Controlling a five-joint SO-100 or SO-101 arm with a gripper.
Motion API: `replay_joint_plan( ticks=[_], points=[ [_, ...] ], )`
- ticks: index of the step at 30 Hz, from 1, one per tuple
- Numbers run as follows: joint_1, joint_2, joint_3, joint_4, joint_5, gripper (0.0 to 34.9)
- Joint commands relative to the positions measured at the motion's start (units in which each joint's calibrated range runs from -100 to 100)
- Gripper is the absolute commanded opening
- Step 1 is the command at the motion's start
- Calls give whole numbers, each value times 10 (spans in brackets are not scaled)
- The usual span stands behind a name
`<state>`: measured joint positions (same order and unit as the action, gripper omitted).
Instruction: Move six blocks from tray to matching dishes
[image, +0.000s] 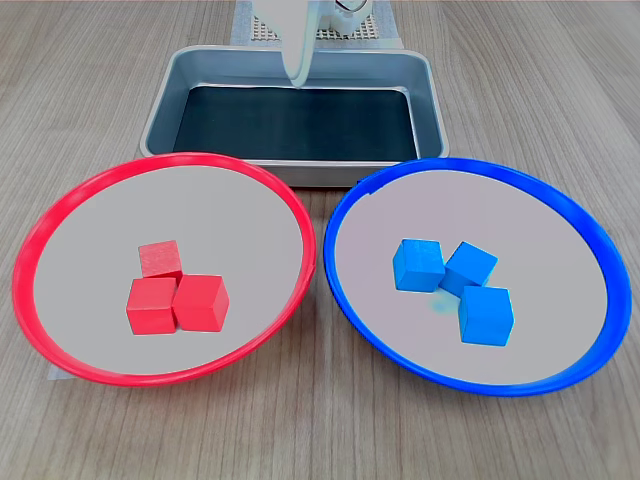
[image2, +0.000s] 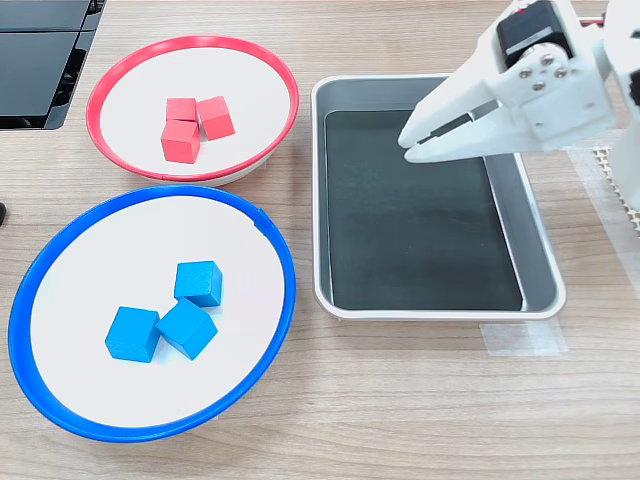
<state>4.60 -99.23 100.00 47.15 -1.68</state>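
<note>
A: Tray (image2: 540, 262) check. Anything left in it?

B: No. Black bottom is bare in both exterior views. Three red blocks (image2: 193, 125) sit clustered in the red-rimmed dish (image2: 262, 62), three blue blocks (image2: 170, 312) clustered in the blue-rimmed dish (image2: 270, 238). Colours match.

A: Gripper?

B: Gripper (image2: 412, 143) hangs above the tray, near its far end in the first exterior view, tips aimed toward the dishes' side of the tray. Jaws look nearly closed, only a thin gap at the tips, nothing between them.

A: So which way do blocks lie from the jaws?

B: All of them are off past the tray wall, in the dishes, on the second exterior view's left. Red dish is nearer the jaws than the blue one there. No block under or beside the tips.

A: Next move?

B: I judge sorting done; nothing left to pick. Probably just retract clear of the tray. Both dishes and tray rest on the wood-grain counter (image2: 400, 400).
</note>
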Motion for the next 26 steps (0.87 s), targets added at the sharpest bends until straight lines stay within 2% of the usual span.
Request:
replay_joint_plan(
  ticks=[1, 26],
  points=[
    [8, 3, 0, 2, -3, 3],
    [4, 3, 0, 2, -1, 3]
  ],
)
